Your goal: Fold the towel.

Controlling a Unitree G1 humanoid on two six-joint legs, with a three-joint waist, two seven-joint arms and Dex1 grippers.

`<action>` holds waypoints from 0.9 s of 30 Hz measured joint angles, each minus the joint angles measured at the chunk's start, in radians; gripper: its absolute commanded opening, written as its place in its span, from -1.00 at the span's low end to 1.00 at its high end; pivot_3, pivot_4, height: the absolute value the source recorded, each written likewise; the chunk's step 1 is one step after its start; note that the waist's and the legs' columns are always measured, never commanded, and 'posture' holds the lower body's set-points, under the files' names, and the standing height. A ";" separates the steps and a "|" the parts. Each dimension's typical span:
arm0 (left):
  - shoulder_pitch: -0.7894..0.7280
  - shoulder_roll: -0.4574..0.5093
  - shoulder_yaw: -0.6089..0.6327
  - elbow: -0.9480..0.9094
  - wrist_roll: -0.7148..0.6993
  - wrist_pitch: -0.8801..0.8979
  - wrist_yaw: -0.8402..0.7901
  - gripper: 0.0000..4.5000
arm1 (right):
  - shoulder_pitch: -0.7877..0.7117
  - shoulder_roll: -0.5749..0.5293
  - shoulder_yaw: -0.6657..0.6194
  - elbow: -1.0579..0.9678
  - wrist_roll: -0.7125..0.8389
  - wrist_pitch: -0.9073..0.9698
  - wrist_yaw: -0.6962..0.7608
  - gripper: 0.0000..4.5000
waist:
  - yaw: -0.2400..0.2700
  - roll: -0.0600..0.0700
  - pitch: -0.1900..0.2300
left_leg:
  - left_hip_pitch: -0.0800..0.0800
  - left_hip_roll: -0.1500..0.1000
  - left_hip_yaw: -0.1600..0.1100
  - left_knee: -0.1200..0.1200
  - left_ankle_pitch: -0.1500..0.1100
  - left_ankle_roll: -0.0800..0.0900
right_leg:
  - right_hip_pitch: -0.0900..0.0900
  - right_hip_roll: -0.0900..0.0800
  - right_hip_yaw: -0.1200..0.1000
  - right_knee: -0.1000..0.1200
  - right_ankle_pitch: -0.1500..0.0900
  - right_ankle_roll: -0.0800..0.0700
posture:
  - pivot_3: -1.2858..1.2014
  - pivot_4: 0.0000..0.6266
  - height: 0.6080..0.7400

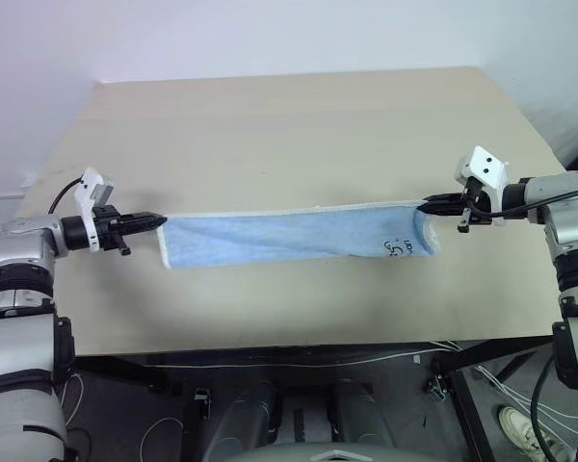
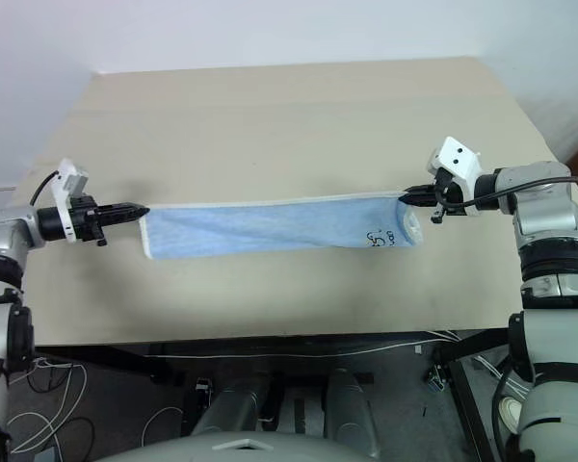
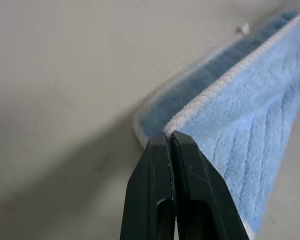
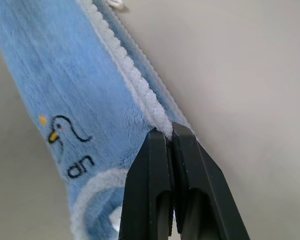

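The light blue towel (image 1: 294, 236) with white edging hangs stretched in a long band between my two grippers, just over the tan table (image 1: 289, 125). Its lower part seems to rest on the table. My left gripper (image 1: 160, 221) is shut on the towel's left top corner (image 3: 171, 131). On the other end, my right gripper (image 1: 426, 204) is shut on the right top corner (image 4: 165, 131). A small dark printed bird mark (image 4: 60, 131) with letters sits near the right end (image 1: 397, 247).
The tan table has bare surface behind the towel and a strip in front of it up to the near edge (image 1: 299, 339). Cables (image 1: 520, 385) lie on the floor below the table, and a white wall (image 1: 270, 34) stands behind it.
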 measured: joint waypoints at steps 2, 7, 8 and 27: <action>-0.005 -0.014 0.003 0.018 0.003 -0.020 0.025 -0.99 | -0.007 0.002 0.005 0.022 -0.012 -0.010 -0.004 -1.00 | -0.002 0.000 0.000 | 0.000 0.000 0.000 0.000 0.000 0.000 | 0.000 0.000 0.000 0.000 0.000 0.000 | 0.03 -0.52 1.00; -0.007 -0.024 0.004 0.060 0.023 -0.062 0.077 -0.99 | -0.017 0.033 0.008 0.057 -0.037 -0.034 -0.019 -1.00 | -0.007 0.000 0.000 | 0.000 0.000 0.000 0.000 0.000 0.000 | -0.001 0.000 0.000 0.001 0.000 0.000 | 0.03 -0.52 1.00; -0.009 -0.024 0.004 0.064 0.024 -0.065 0.081 -0.99 | -0.019 0.040 0.009 0.061 -0.041 -0.037 -0.025 -1.00 | -0.006 0.000 0.000 | 0.000 0.000 0.000 0.000 0.000 0.000 | -0.001 0.000 0.000 0.001 0.000 0.000 | 0.03 -0.52 1.00; -0.039 -0.044 0.032 0.093 0.040 -0.070 0.073 -0.57 | -0.057 0.067 0.007 0.108 -0.061 -0.014 -0.070 0.90 | -0.004 0.000 0.000 | 0.000 0.000 0.000 0.002 0.000 0.000 | 0.000 0.000 0.000 0.001 0.000 0.000 | 0.03 -0.52 1.00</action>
